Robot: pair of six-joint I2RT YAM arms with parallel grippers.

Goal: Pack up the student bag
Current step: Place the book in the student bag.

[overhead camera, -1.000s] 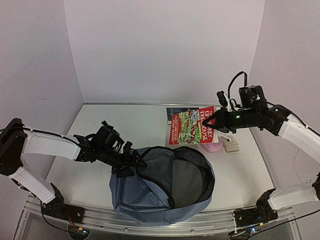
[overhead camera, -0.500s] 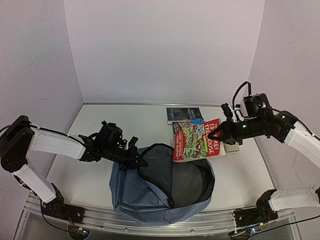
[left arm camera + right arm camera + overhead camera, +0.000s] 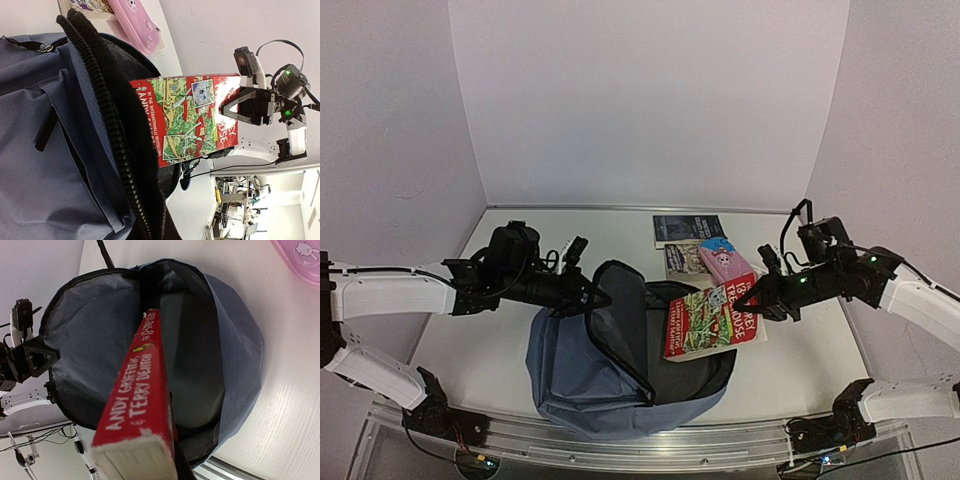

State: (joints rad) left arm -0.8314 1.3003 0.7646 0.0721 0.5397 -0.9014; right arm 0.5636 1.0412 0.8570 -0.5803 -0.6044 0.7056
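The student bag [image 3: 575, 385], a large slate-blue backpack, lies at the near middle of the table with its dark mouth [image 3: 90, 330] gaping. My left gripper [image 3: 590, 298] is shut on the bag's zipper rim [image 3: 107, 120] and holds that flap raised. My right gripper [image 3: 748, 300] is shut on the top corner of a red book [image 3: 705, 320]. The book hangs tilted, with its lower edge over the bag's open mouth. In the right wrist view the book's red spine [image 3: 140, 390] points into the lined cavity. My left fingers are hidden behind the fabric in the left wrist view.
A pink pencil case [image 3: 725, 260] lies behind the bag on another book [image 3: 678, 262]. A dark book [image 3: 688, 228] lies further back. Pale walls close in the table on three sides, and a metal rail [image 3: 650, 455] runs along the near edge.
My left gripper shut on the bag's rim and pulled it up and back to the left. My right gripper carried the red book down and left, over the bag's mouth.
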